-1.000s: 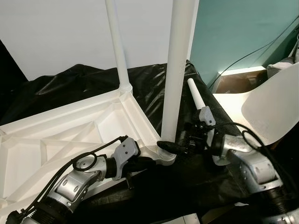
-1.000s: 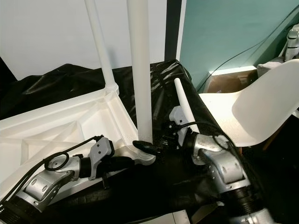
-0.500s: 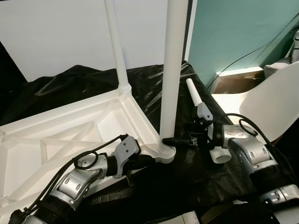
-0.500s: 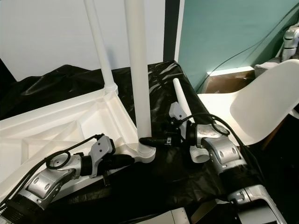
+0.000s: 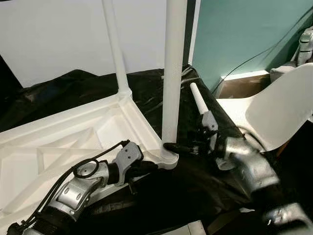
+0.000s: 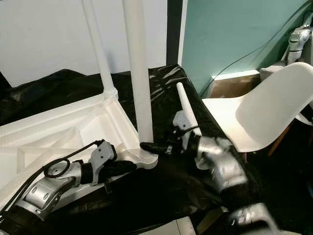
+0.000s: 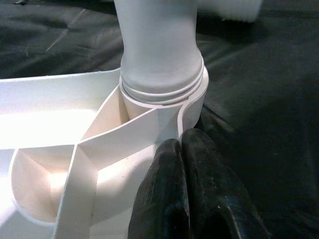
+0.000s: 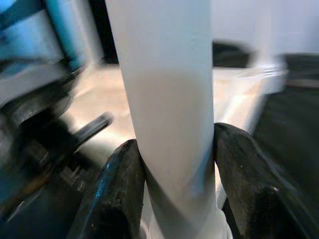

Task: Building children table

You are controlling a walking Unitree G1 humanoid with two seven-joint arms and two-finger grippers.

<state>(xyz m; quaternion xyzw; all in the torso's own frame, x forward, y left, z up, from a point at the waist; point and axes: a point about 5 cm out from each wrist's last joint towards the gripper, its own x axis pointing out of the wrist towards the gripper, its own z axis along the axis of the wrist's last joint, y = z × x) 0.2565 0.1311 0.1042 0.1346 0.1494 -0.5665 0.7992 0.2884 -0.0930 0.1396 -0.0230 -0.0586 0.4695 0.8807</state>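
The white tabletop (image 5: 73, 132) lies upside down on a desk (image 5: 161, 93) draped in black sheet, ribs showing. One leg (image 5: 113, 49) stands upright in the far corner socket, and a second leg (image 5: 173, 73) stands in the near corner socket (image 5: 166, 157). The right gripper (image 8: 174, 164) has its two fingers closed around this near leg just above the socket, pads (image 8: 124, 184) pressed to either side of the tube. The left gripper (image 7: 187, 164) has its fingers closed on the tabletop's thin rim, one on each side, tips resting against the outer wall of that same socket, apparently bracing the tabletop. A third leg (image 5: 199, 99) lies loose on the sheet just behind the right arm, and a white chair (image 5: 274, 112) stands to the right of the desk. In the left wrist view thread rings still show above the socket rim, so the leg looks not fully seated. The risks, as I judge them: the smooth tube may slip in the fingers and turn nothing; a tilted leg could cross-thread; the tabletop could slide on the slick sheet if the left brace gives; and the right arm might knock the loose leg off the desk. No brand, label or writing can be read anywhere.
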